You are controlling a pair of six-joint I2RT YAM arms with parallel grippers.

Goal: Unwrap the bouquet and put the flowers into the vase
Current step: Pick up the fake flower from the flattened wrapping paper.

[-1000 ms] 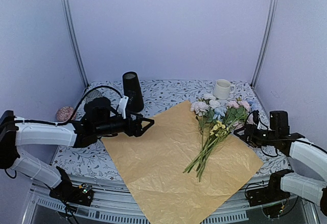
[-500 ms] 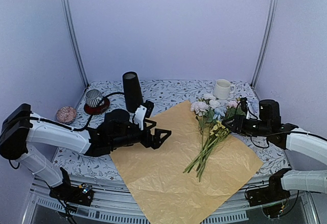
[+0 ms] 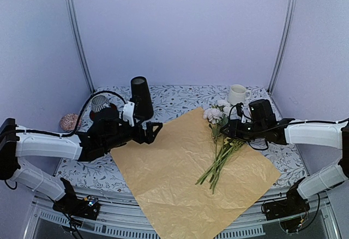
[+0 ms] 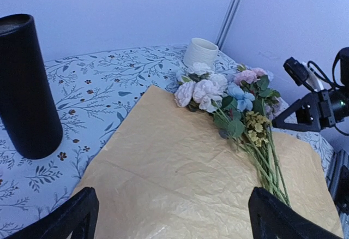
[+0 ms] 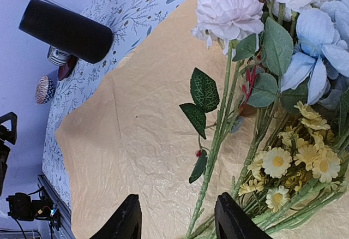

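Above the paper (image 3: 174, 165), left fingers (image 4: 76, 217) spread wide; right fingers (image 5: 128, 220) parted, seemingly straddling the flowers' (image 5: 218, 135) stems.

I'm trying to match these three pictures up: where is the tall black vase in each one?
Top external: the vase stands left of centre, at the back.
Left wrist: far left edge, upright.
Right wrist: upper left corner, seen sideways.
Shared landmark: the tan paper with the flowers on it.

We see tan crinkled paper (image 3: 180, 162), pink, white, pale blue and yellow flowers (image 4: 218, 94) on green stems, a matte black vase (image 4: 24, 86), a white mug (image 4: 200, 52), and the bench (image 4: 103, 75) in blue leaf print.
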